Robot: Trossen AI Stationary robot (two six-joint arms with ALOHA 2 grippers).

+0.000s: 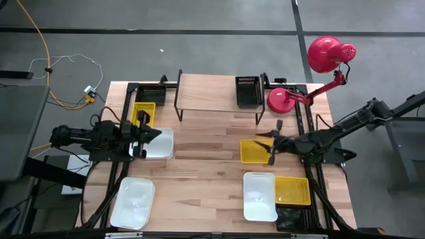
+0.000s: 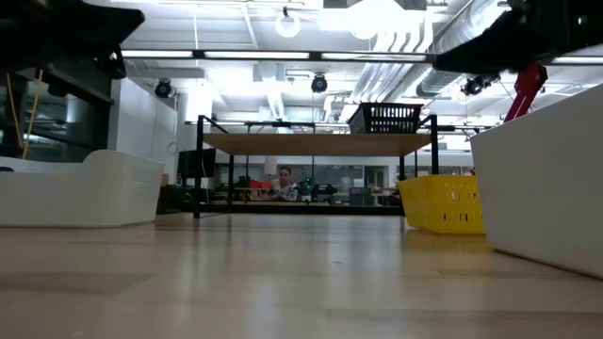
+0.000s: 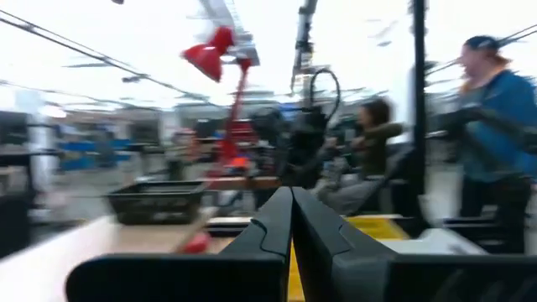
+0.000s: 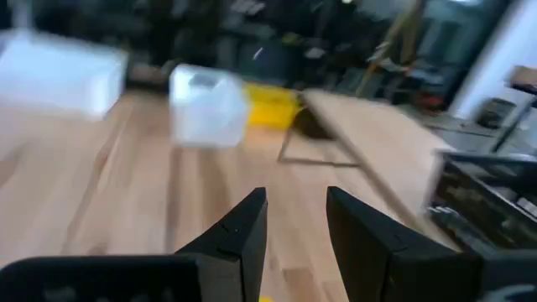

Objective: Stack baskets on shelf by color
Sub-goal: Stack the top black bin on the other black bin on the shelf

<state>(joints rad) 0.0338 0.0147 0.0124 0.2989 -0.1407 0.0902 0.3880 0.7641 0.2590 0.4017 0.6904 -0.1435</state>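
On the table's far edge stands the shelf (image 1: 216, 93), a black basket (image 1: 248, 91) on top. My right gripper (image 1: 273, 144), fingers spread and empty, hovers over a yellow basket (image 1: 255, 152); I could clip its rim descending. Left gripper (image 1: 147, 136) is moving, pressed together.

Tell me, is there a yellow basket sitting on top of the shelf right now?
No, the only basket on the shelf is the black basket.

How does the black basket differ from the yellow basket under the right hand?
The black basket stands on the shelf, at its right end; the yellow basket sits on the table in front of the shelf. The right hand is over the yellow basket; nothing is near the black one. Both are small and rectangular.
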